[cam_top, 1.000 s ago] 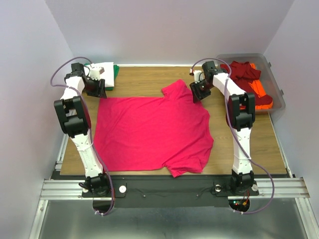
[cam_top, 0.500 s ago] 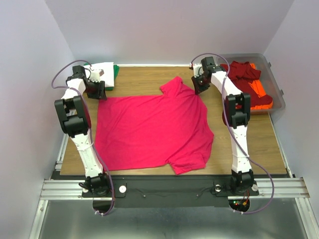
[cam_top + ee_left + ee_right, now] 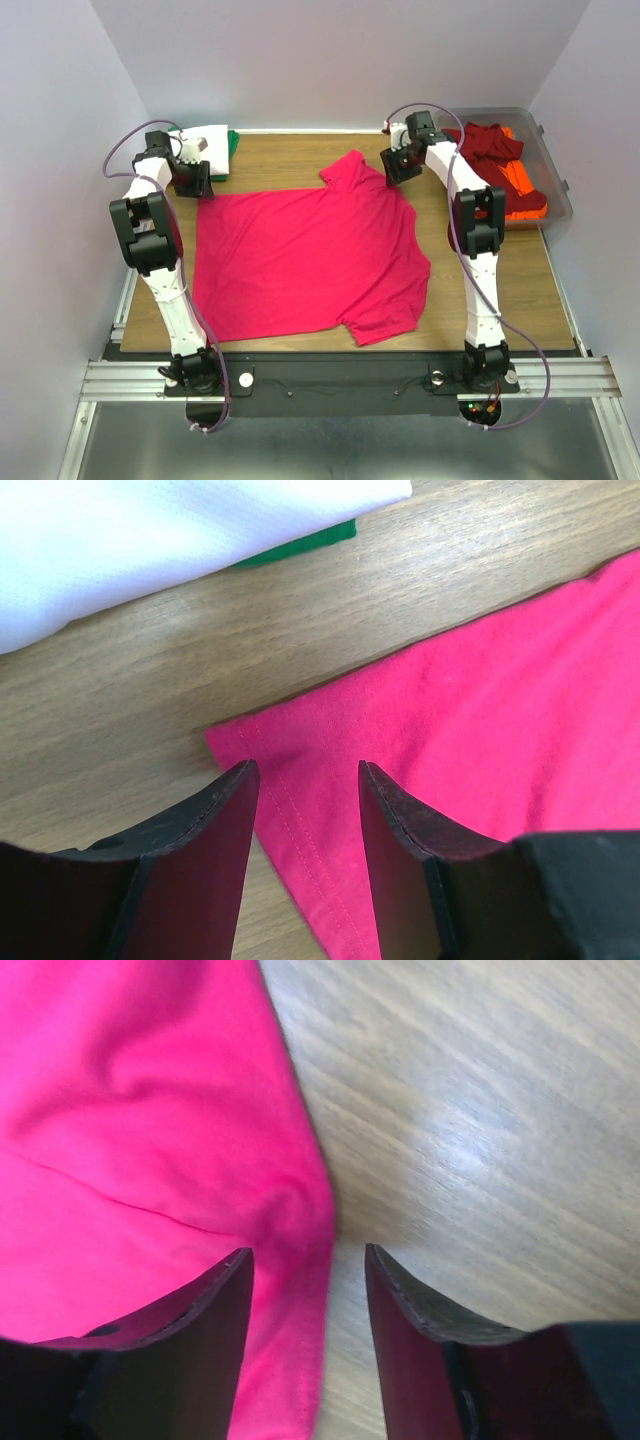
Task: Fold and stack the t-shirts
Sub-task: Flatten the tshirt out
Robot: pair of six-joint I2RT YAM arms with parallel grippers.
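Note:
A bright pink-red t-shirt [image 3: 310, 255] lies spread flat on the wooden table. My left gripper [image 3: 195, 183] stands open at its far left corner. In the left wrist view the hemmed corner [image 3: 300, 780] lies between the fingers of the left gripper [image 3: 305, 780], not pinched. My right gripper [image 3: 393, 168] is open at the shirt's far right, beside the upper sleeve [image 3: 350, 170]. In the right wrist view the shirt's edge [image 3: 300, 1210] runs between the fingers of the right gripper [image 3: 308, 1260]. A folded white t-shirt [image 3: 212, 138] lies on a green one [image 3: 300, 546] at the far left.
A clear grey plastic bin [image 3: 556, 160] stands at the far right, holding a dark red t-shirt [image 3: 490, 145] and an orange one [image 3: 525, 195]. Bare wood [image 3: 290, 160] shows along the far edge of the table and to the right of the shirt.
My right gripper has moved a little toward the far edge. The pink shirt's upper sleeve and body have shifted slightly with it. The left gripper has hardly moved.

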